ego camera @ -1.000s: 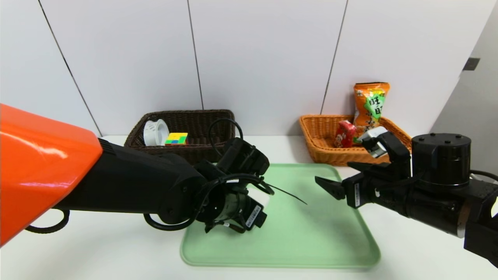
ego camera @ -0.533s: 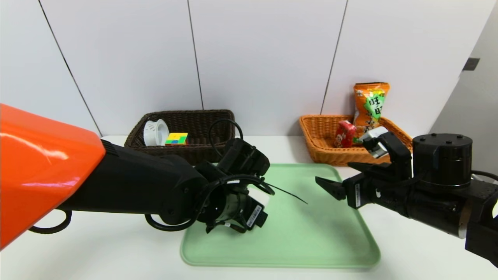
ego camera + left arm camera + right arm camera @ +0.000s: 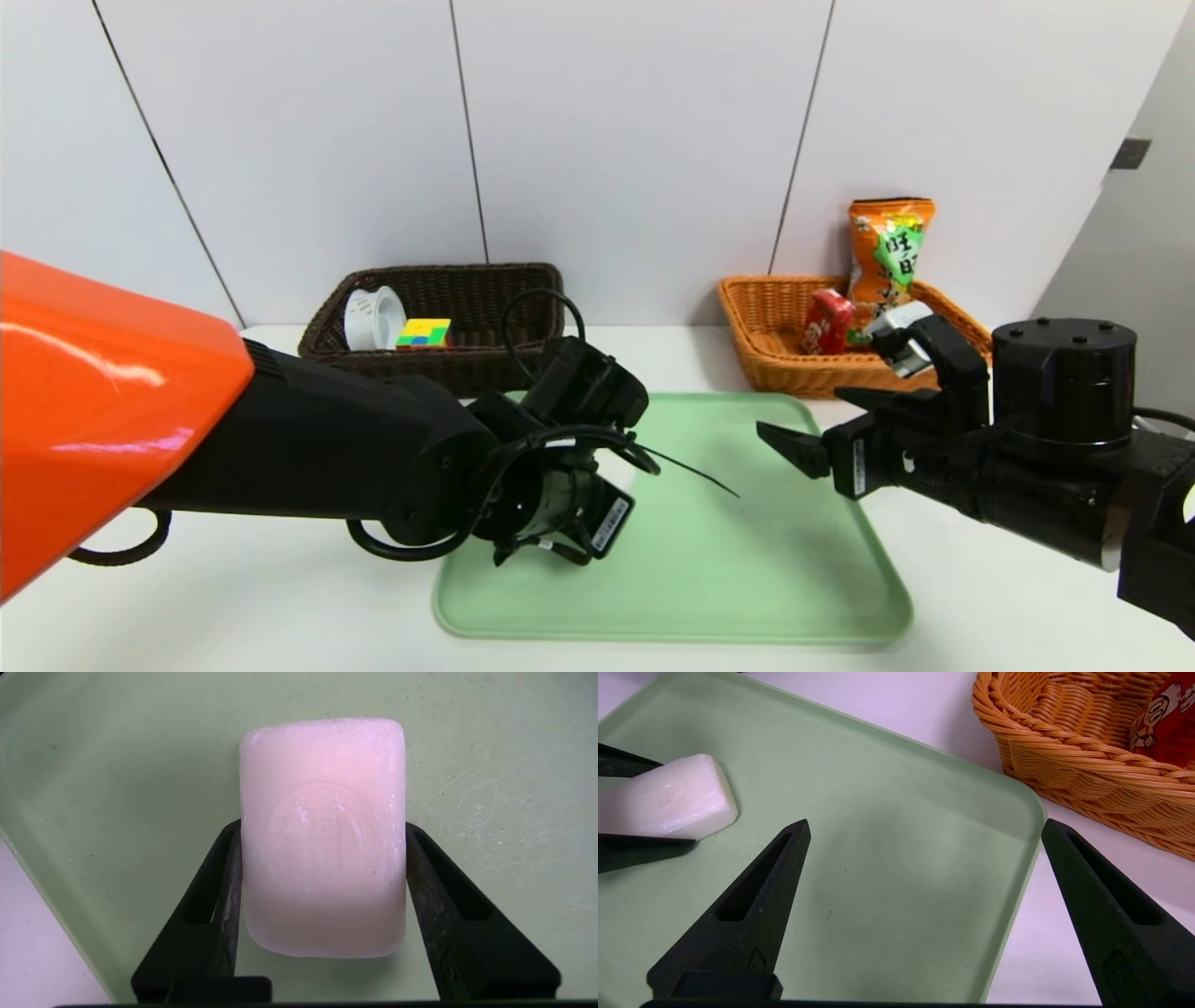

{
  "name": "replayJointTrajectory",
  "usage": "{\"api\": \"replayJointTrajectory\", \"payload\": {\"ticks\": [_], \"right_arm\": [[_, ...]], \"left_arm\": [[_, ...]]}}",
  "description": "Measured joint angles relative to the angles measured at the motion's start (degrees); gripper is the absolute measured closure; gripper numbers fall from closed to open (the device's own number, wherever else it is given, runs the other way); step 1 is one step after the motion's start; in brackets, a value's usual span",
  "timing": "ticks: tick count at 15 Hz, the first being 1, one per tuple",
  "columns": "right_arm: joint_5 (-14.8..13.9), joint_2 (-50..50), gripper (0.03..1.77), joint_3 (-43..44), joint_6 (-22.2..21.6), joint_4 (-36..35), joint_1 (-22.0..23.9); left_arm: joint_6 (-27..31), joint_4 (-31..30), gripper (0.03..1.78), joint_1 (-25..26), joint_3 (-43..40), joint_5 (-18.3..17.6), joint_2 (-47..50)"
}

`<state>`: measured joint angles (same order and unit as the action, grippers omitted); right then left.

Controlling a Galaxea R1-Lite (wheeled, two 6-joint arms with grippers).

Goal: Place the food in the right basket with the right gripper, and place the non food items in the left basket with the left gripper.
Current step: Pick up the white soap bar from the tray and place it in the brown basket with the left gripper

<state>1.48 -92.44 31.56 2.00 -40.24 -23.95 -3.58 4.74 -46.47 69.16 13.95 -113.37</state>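
My left gripper [image 3: 323, 825] is shut on the white soap-like block [image 3: 322, 835], its fingers [image 3: 224, 882] pressed against both long sides, low over the green tray [image 3: 490, 765]. In the right wrist view the same block [image 3: 677, 798] shows between the left fingers [image 3: 640, 851]. In the head view the left wrist hides most of it. The left basket [image 3: 485, 364] holds the ring roll [image 3: 373, 317] and puzzle cube [image 3: 424, 332]. The right basket [image 3: 775, 345] holds the orange snack bag [image 3: 889, 247] and red packet [image 3: 827, 320]. My right gripper [image 3: 803, 415] hovers open and empty over the tray's right edge.
The tray [image 3: 747, 579] lies mid-table between the two arms, on a white tabletop backed by a white wall. The right basket's woven wall [image 3: 1064, 756] and the red packet [image 3: 1167, 723] stand just beyond the tray's far right corner.
The left gripper's jaws have closed onto the soap block, and less of the block shows in the head view. The right arm has barely moved.
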Motion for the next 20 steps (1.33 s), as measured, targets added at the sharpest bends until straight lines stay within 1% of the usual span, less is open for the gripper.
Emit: {"api": "replayJointTrajectory", "payload": {"ticks": [2, 8, 12, 17, 20], "right_arm": [[0.00, 0.02, 0.09, -0.09, 0.00, -0.02, -0.02], [0.01, -0.17, 0.09, -0.17, -0.02, -0.02, 0.00], [0.06, -0.55, 0.09, 0.00, 0.01, -0.02, -0.33], [0.06, -0.87, 0.09, 0.11, 0.15, -0.02, -0.38], [0.04, -1.13, 0.09, 0.00, 0.20, -0.02, -0.38]], "left_arm": [[-0.07, 0.00, 0.81, 0.00, -0.20, 0.02, 0.06], [-0.55, 0.32, 0.83, 0.04, -0.52, -0.23, 1.16], [-1.21, 0.18, 0.83, 0.33, 0.82, -0.50, 4.36], [-0.90, 0.07, 0.84, 4.08, 3.63, -0.33, 9.30], [-0.71, 0.05, 0.84, 7.78, 8.51, -0.17, 11.41]]}}
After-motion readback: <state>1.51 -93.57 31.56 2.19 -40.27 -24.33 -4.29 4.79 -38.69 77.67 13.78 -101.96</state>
